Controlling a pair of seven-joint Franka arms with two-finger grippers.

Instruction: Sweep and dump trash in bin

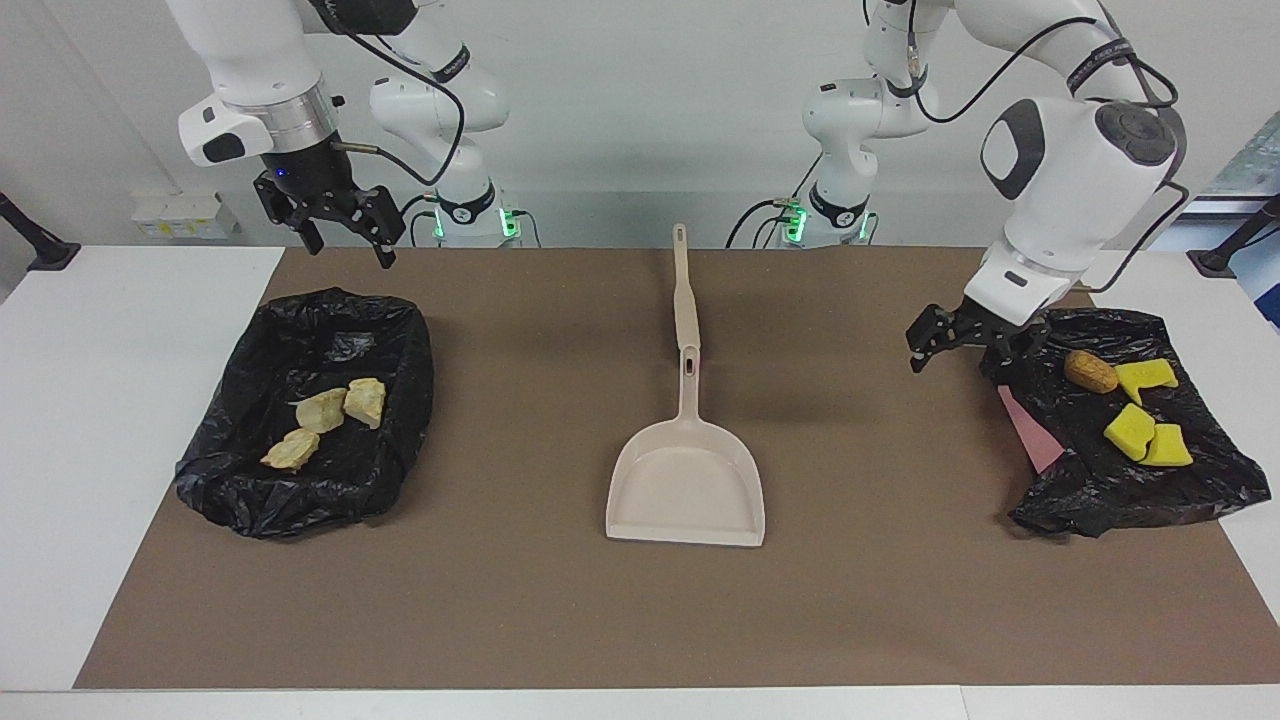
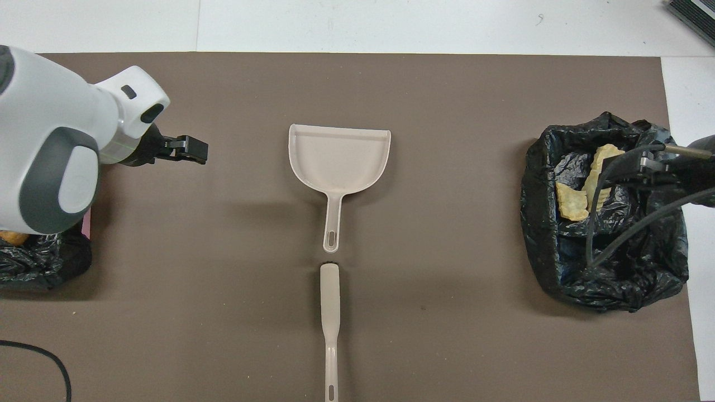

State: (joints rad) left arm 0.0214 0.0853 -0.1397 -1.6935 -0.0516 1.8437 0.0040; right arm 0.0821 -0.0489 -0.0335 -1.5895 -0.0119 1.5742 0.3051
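While the trash (image 1: 1135, 405) lies in black bags, the left gripper (image 1: 950, 345) and the right gripper (image 1: 345, 235) hang open and empty far to either side of the dustpan (image 1: 688, 480).

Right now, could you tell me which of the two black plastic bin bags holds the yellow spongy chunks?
The black bag at the left arm's end, under the left gripper, holds them; the other black bag holds only pale tan lumps.

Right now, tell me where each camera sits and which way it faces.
Facing view: high across the table, looking at the robots; both arms and bases show, left tool and right tool raised.
Overhead view: high above the robots' end, looking steeply down; the left arm's wrist and the right tool's tip show.
Both share the dustpan, brush and tan pieces.
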